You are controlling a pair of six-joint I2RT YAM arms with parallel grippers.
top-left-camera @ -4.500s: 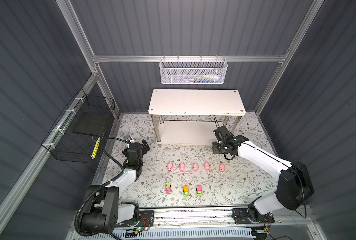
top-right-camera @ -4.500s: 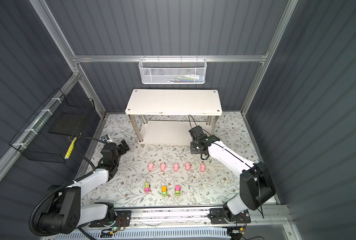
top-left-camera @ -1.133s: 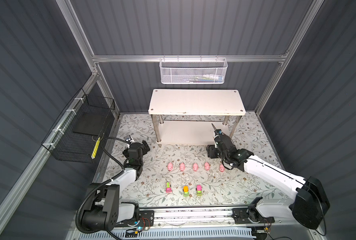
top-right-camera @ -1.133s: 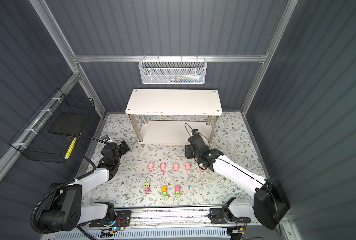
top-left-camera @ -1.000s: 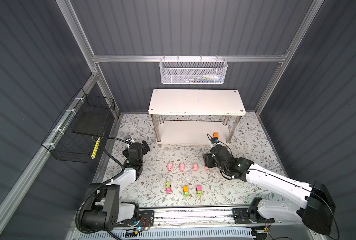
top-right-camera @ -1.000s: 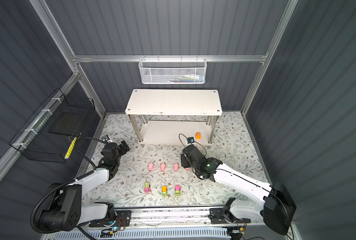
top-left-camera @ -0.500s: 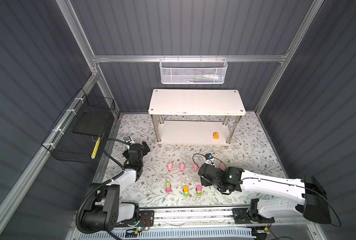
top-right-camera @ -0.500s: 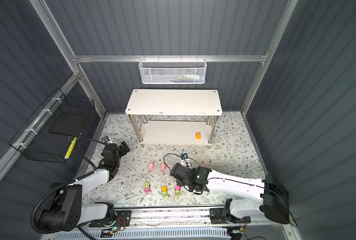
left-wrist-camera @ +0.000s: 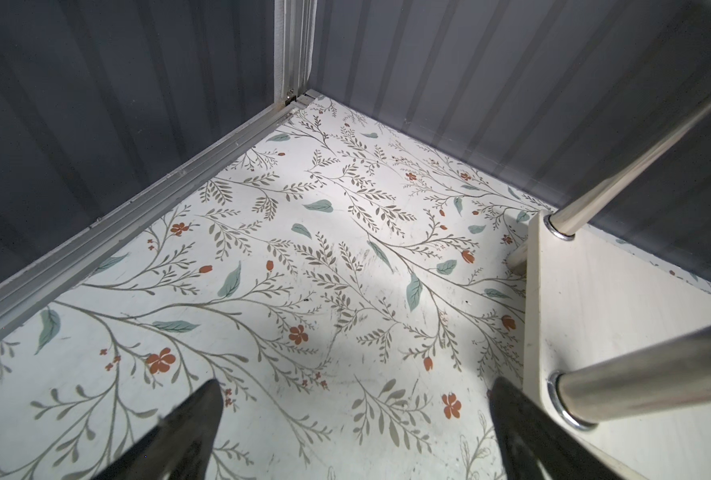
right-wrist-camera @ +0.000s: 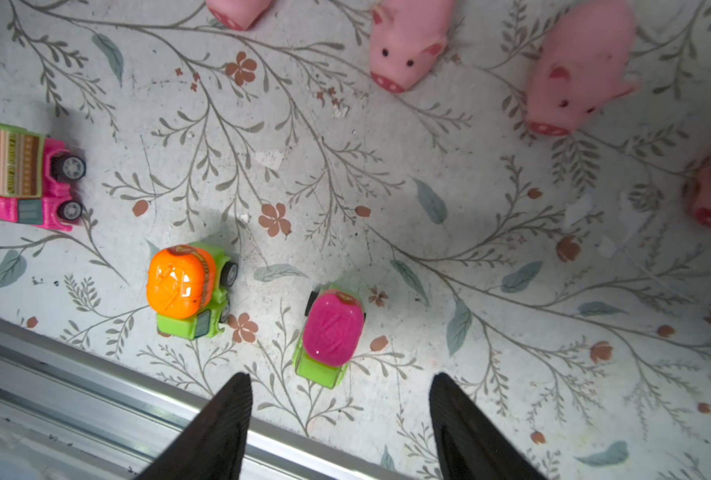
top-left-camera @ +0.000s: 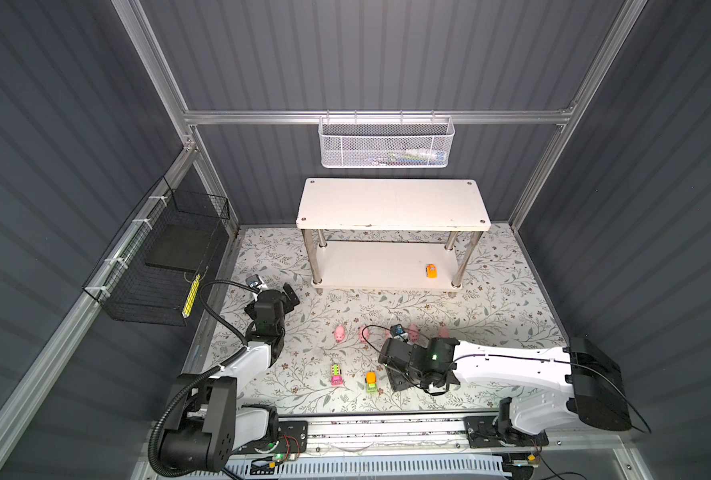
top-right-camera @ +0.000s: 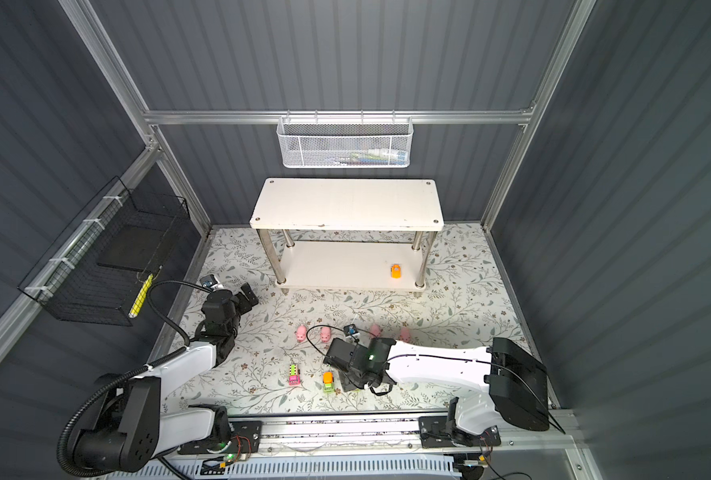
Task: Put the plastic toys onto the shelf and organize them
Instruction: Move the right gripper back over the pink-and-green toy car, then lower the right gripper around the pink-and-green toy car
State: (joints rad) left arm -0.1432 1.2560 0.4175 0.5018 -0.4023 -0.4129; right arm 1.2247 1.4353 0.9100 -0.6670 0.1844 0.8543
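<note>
Right pincer [right-wrist-camera: 340, 378] swung nearer; half-open, empty, pink-topped car [right-wrist-camera: 332, 328] just beyond tips.

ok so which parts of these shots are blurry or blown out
Right wrist view: one pig is smeared, the pink-topped car sharp. Left wrist view: the near shelf post is soft with glare. Both top views: floor mat brightly lit.

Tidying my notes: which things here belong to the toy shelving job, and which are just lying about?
Job: shelf; pink pigs; three toy vehicles not yet shelved; orange vehicle already shelved.
Lying about: white mesh basket; black wire basket.
</note>
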